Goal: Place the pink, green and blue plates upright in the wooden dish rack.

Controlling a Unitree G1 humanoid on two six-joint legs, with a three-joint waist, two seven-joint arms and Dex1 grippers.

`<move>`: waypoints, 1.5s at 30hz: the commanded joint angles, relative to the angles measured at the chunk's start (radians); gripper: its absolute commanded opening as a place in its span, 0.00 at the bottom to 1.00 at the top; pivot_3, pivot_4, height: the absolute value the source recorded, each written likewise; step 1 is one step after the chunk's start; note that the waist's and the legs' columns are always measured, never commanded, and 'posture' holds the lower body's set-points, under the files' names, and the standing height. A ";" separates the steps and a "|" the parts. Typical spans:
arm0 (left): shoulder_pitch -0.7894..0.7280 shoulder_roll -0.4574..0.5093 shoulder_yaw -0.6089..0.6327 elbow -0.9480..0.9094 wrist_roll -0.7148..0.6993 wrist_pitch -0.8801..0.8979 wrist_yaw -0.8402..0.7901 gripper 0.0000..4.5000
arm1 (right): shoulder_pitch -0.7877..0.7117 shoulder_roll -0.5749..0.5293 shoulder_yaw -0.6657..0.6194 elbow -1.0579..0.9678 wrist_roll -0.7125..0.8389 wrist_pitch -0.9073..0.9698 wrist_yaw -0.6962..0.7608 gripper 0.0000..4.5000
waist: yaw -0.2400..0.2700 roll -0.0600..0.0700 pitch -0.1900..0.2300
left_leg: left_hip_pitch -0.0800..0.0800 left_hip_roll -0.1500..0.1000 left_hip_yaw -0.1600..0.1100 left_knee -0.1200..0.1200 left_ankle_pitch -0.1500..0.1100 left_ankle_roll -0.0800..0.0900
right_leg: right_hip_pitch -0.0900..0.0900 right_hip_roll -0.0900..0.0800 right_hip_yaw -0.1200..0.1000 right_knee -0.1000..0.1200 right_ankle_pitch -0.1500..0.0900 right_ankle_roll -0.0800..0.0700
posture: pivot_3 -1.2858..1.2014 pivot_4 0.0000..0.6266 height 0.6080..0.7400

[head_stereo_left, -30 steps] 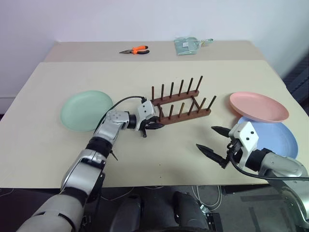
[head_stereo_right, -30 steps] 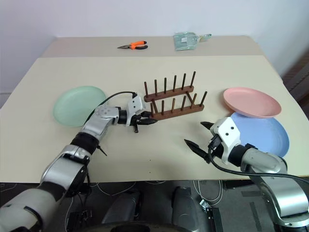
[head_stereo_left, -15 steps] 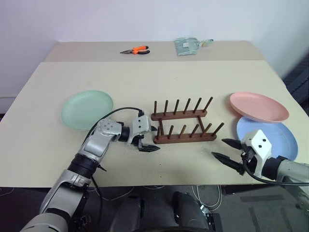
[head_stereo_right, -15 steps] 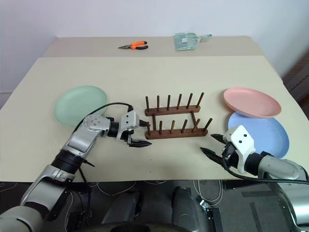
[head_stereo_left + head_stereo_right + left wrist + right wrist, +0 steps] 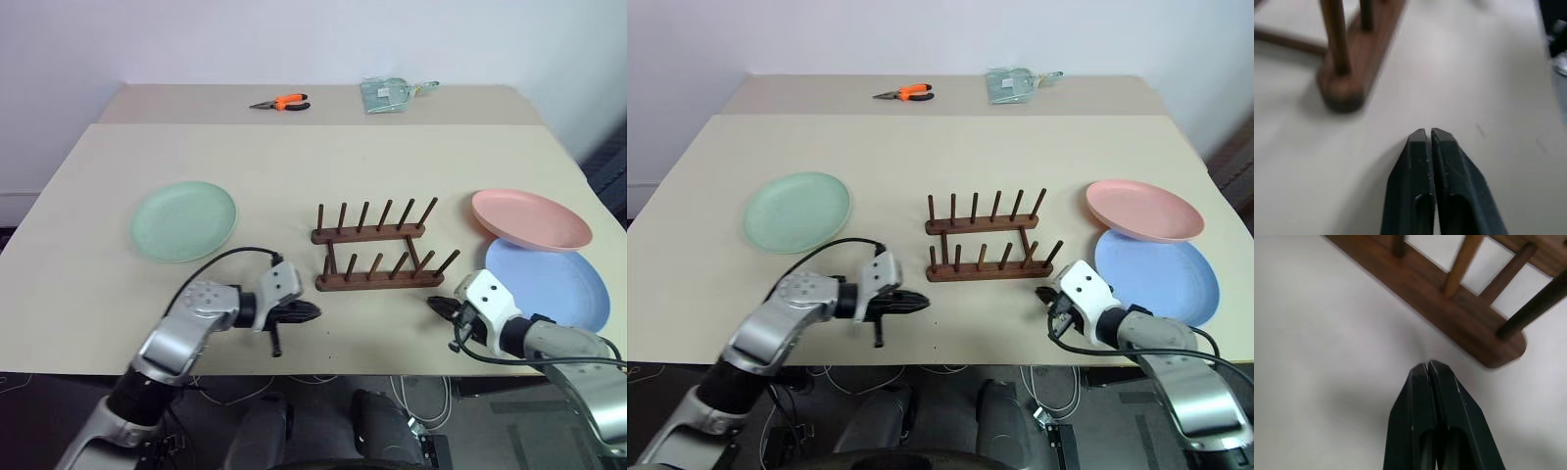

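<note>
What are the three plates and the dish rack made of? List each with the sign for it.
Pink plate, green plate, blue plate: probably plastic, matte; flat pastel colour, thin rims, no glaze shine.
Dish rack: wood, dark brown stain, smooth low-sheen finish; the left wrist view shows its rounded base end and turned pegs.

my two black fingers [image 5: 1429, 366] are pressed flat together, tips meeting with no gap, holding nothing. they hang over the pale tabletop [image 5: 1317, 333], which is bare under them. just past my fingertips runs the dark brown base rail of the wooden dish rack [image 5: 1449, 308], crossing the view at a slant, its rounded end [image 5: 1506, 350] close beside my tips but apart from them. thin pegs [image 5: 1462, 262] rise from the rail, and a second rail [image 5: 1542, 257] shows behind it.
</note>
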 commanded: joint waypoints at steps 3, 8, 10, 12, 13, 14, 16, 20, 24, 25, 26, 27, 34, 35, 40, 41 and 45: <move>-0.086 -0.101 0.004 0.177 0.121 -0.030 0.247 0.02 | -0.146 0.050 0.060 0.133 -0.116 -0.057 -0.095 0.00 | -0.002 0.000 -0.001 | 0.000 0.000 0.000 0.003 0.000 0.000 | 0.000 0.000 0.000 0.002 0.000 0.000 | 0.52 0.24 1.00; -0.127 -0.131 0.026 0.263 0.122 -0.072 0.315 0.02 | -0.301 0.090 0.097 0.265 -0.150 -0.097 -0.109 0.00 | -0.004 0.002 -0.001 | 0.001 0.000 0.000 0.004 0.000 0.000 | 0.000 0.001 0.000 0.004 0.001 0.000 | 0.52 0.24 1.00; -0.139 -0.130 0.031 0.287 0.121 -0.083 0.328 0.02 | -0.338 0.098 0.092 0.291 -0.152 -0.104 -0.108 0.00 | -0.004 0.002 -0.002 | 0.001 0.000 0.000 0.004 0.000 0.000 | 0.000 0.001 0.000 0.004 0.002 0.001 | 0.52 0.24 1.00; -0.146 -0.127 0.035 0.300 0.117 -0.097 0.334 0.02 | -0.350 0.092 0.080 0.291 -0.141 -0.101 -0.091 0.00 | -0.005 0.002 -0.002 | 0.001 0.000 0.000 0.004 0.000 0.000 | 0.000 0.001 0.000 0.004 0.002 0.002 | 0.52 0.24 1.00; -0.149 -0.124 0.041 0.307 0.119 -0.105 0.342 0.01 | -0.345 0.077 0.062 0.274 -0.126 -0.098 -0.073 0.05 | -0.004 0.002 -0.002 | 0.001 0.000 0.000 0.004 0.000 0.000 | 0.000 0.001 0.000 0.004 0.003 0.002 | 0.52 0.24 1.00; -0.153 -0.122 0.048 0.313 0.119 -0.109 0.349 0.00 | -0.338 0.057 0.040 0.252 -0.116 -0.097 -0.059 0.12 | -0.004 0.002 -0.002 | 0.001 0.000 0.000 0.004 0.000 0.000 | 0.000 0.001 0.000 0.004 0.003 0.002 | 0.52 0.24 1.00; -0.155 -0.118 0.061 0.317 0.110 -0.119 0.350 0.00 | -0.324 0.008 -0.006 0.202 -0.111 -0.094 -0.035 0.30 | -0.003 0.003 -0.002 | 0.001 0.000 0.000 0.004 0.000 0.000 | 0.000 0.001 0.000 0.004 0.003 0.002 | 0.52 0.24 1.00; -0.126 -0.105 0.064 0.230 0.052 -0.143 0.275 0.00 | -0.272 -0.141 -0.122 0.133 -0.122 -0.112 0.028 0.74 | -0.005 0.003 -0.001 | -0.001 -0.001 0.000 0.004 0.000 0.000 | -0.001 0.001 0.000 0.003 0.003 0.003 | 0.52 0.24 1.00; -0.085 -0.092 0.069 0.095 -0.046 -0.105 0.173 0.00 | -0.205 -0.300 -0.175 0.201 -0.203 -0.205 0.076 0.74 | -0.003 0.004 -0.001 | -0.001 0.000 0.001 0.004 -0.001 0.001 | -0.001 0.001 0.000 0.003 0.003 0.002 | 0.52 0.24 1.00; -0.078 -0.088 0.070 0.070 -0.062 -0.095 0.156 0.00 | -0.195 -0.323 -0.175 0.226 -0.219 -0.228 0.080 0.74 | -0.004 0.003 -0.001 | -0.001 0.000 0.001 0.004 -0.001 0.001 | -0.001 0.001 0.000 0.002 0.003 0.002 | 0.52 0.24 1.00; -0.072 -0.084 0.072 0.043 -0.082 -0.081 0.139 0.00 | -0.191 -0.339 -0.166 0.263 -0.233 -0.254 0.082 0.74 | -0.004 0.003 -0.001 | -0.002 0.000 0.001 0.005 -0.001 0.001 | -0.001 0.001 0.000 0.002 0.002 0.002 | 0.52 0.24 1.00; -0.069 -0.082 0.074 0.017 -0.102 -0.066 0.124 0.00 | -0.195 -0.356 -0.145 0.320 -0.262 -0.301 0.074 0.74 | -0.004 0.003 -0.001 | -0.002 0.000 0.002 0.005 -0.001 0.001 | -0.001 0.001 0.000 0.002 0.001 0.000 | 0.52 0.24 1.00; -0.082 -0.073 0.083 -0.041 -0.138 -0.026 0.125 0.00 | -0.361 -0.335 0.006 0.706 -0.408 -0.529 -0.031 0.57 | -0.009 0.006 -0.001 | -0.001 0.000 0.003 0.004 -0.001 0.001 | -0.001 0.000 0.001 0.002 0.002 -0.001 | 0.52 0.24 1.00; -0.081 -0.071 0.085 -0.044 -0.138 -0.026 0.129 0.00 | -0.377 -0.328 0.013 0.733 -0.412 -0.546 -0.038 0.48 | -0.009 0.007 0.000 | -0.001 0.000 0.003 0.004 -0.001 0.001 | -0.001 0.000 0.001 0.002 0.003 -0.004 | 0.52 0.24 1.00; -0.066 -0.053 0.082 -0.053 -0.130 -0.035 0.139 0.00 | -0.403 -0.327 0.026 0.765 -0.437 -0.604 -0.069 0.01 | -0.010 0.007 0.000 | -0.001 0.000 0.003 0.004 -0.001 0.001 | -0.001 0.000 0.001 0.002 0.003 -0.004 | 0.52 0.24 1.00; -0.065 -0.048 0.084 -0.054 -0.130 -0.035 0.139 0.00 | -0.397 -0.334 0.006 0.732 -0.426 -0.607 -0.070 0.01 | -0.010 0.007 0.000 | -0.001 0.000 0.003 0.005 -0.001 0.001 | -0.001 0.001 0.001 0.002 0.003 -0.004 | 0.52 0.24 1.00; -0.065 -0.028 0.096 -0.048 -0.135 -0.041 0.137 0.00 | -0.398 -0.314 -0.156 0.516 -0.233 -0.489 -0.010 0.01 | -0.009 0.010 0.001 | -0.001 -0.001 0.003 0.005 -0.001 0.001 | -0.001 0.000 0.002 0.002 0.004 -0.003 | 0.52 0.24 1.00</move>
